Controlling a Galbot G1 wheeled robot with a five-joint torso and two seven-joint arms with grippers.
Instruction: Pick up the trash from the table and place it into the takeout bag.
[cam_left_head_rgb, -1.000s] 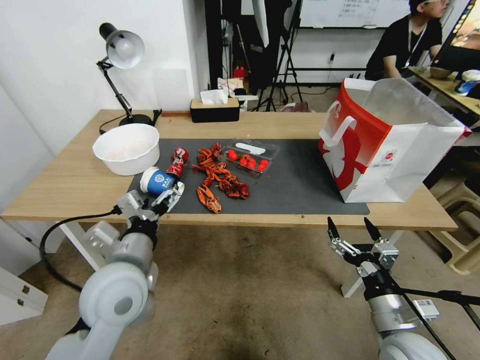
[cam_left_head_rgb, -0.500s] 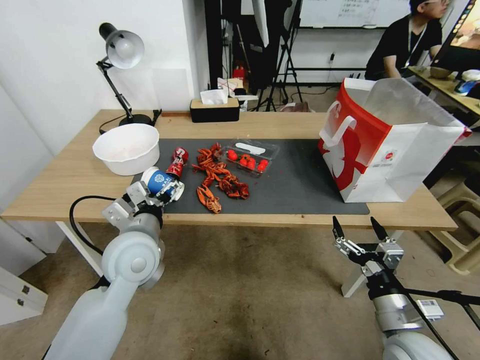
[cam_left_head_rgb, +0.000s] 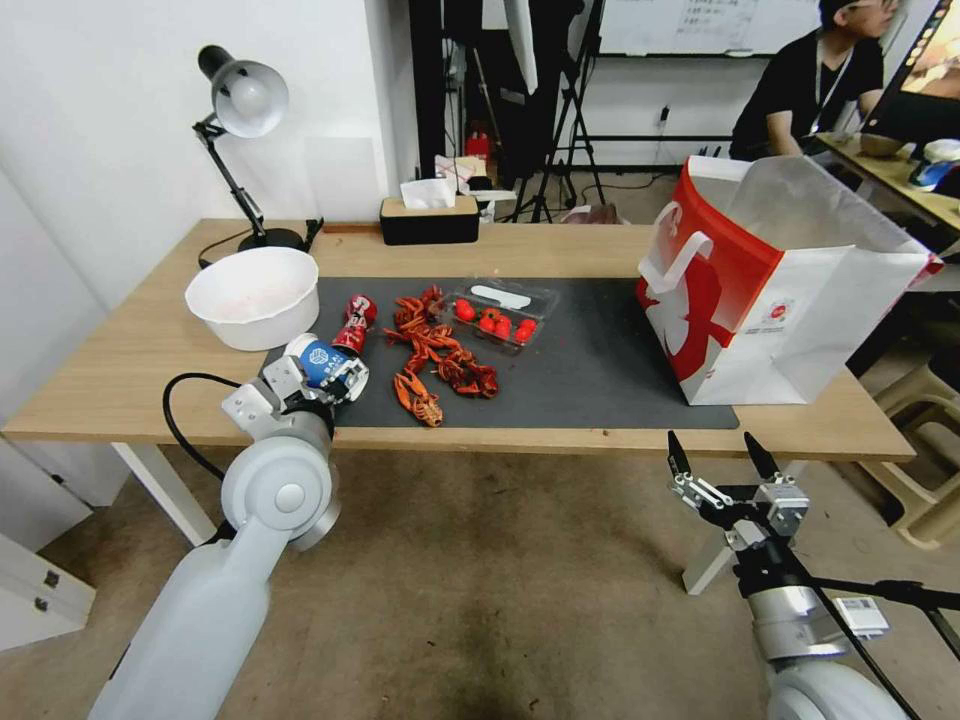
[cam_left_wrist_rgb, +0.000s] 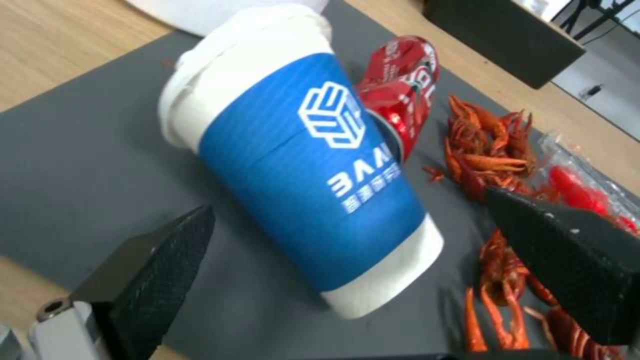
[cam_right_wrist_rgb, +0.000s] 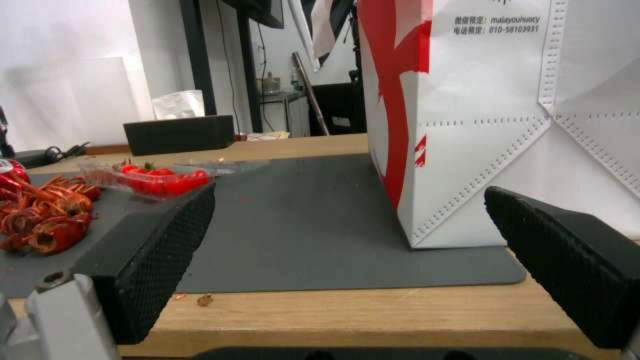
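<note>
A blue paper cup (cam_left_head_rgb: 318, 358) with a white lid lies on its side at the near left corner of the dark mat (cam_left_head_rgb: 590, 370). My left gripper (cam_left_head_rgb: 312, 378) is open, with one finger on each side of the cup (cam_left_wrist_rgb: 313, 165) and neither pressing it. A crushed red can (cam_left_head_rgb: 355, 322) lies just behind the cup. Red crayfish shells (cam_left_head_rgb: 435, 355) are scattered mid-mat. The red and white takeout bag (cam_left_head_rgb: 770, 290) stands open at the table's right end. My right gripper (cam_left_head_rgb: 722, 462) hangs open in front of the table (cam_left_head_rgb: 130, 370), a little above its surface, facing the bag (cam_right_wrist_rgb: 480, 125).
A white bowl (cam_left_head_rgb: 255, 295) sits left of the mat. A clear tray of tomatoes (cam_left_head_rgb: 500, 315) lies behind the shells. A desk lamp (cam_left_head_rgb: 240, 110) and a black tissue box (cam_left_head_rgb: 430, 218) stand along the back edge. Bare mat lies between the shells and the bag.
My left gripper has moved forward over the table edge, and its fingers now flank the blue cup. The right gripper has shifted only slightly.
</note>
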